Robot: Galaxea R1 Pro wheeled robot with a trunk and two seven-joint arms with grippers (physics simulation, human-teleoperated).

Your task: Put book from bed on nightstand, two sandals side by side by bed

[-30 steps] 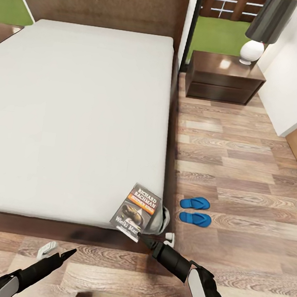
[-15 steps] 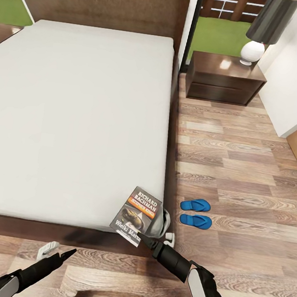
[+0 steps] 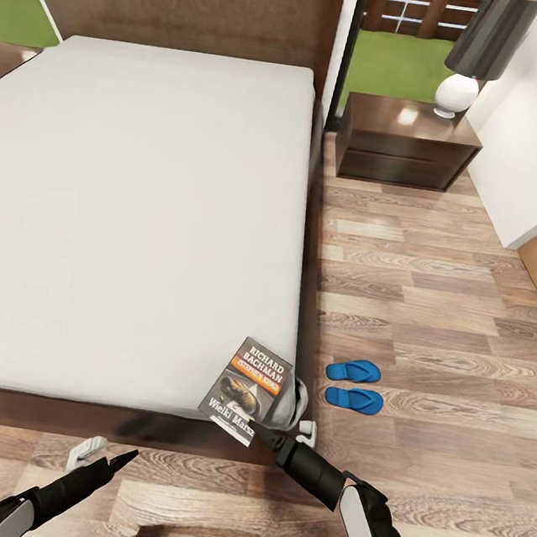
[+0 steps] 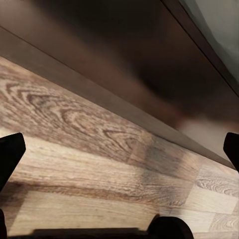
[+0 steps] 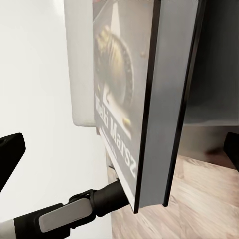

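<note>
The book (image 3: 247, 380), dark with white "RICHARD BACHMAN" lettering, lies on the near right corner of the bed (image 3: 142, 201) and overhangs its foot edge. My right gripper (image 3: 262, 430) is at the book's near edge. In the right wrist view the book (image 5: 119, 99) stands edge-on between the wide-apart fingers of the right gripper (image 5: 119, 149), which is open. The two blue sandals (image 3: 353, 369) (image 3: 354, 399) lie side by side on the floor right of the bed. My left gripper (image 3: 123, 455) hangs open over the floor by the bed's foot. A nightstand (image 3: 404, 141) stands at the far right.
A lamp (image 3: 462, 82) with a white base and dark shade takes the nightstand's back right corner. A second nightstand (image 3: 8, 56) peeks in at the far left. A white wall (image 3: 530, 150) borders the floor strip on the right. The bed frame (image 4: 124, 74) is close above the left gripper (image 4: 119, 149).
The right gripper's tip has stayed at the book's near edge, and the book has not moved on the bed. The left arm has not moved.
</note>
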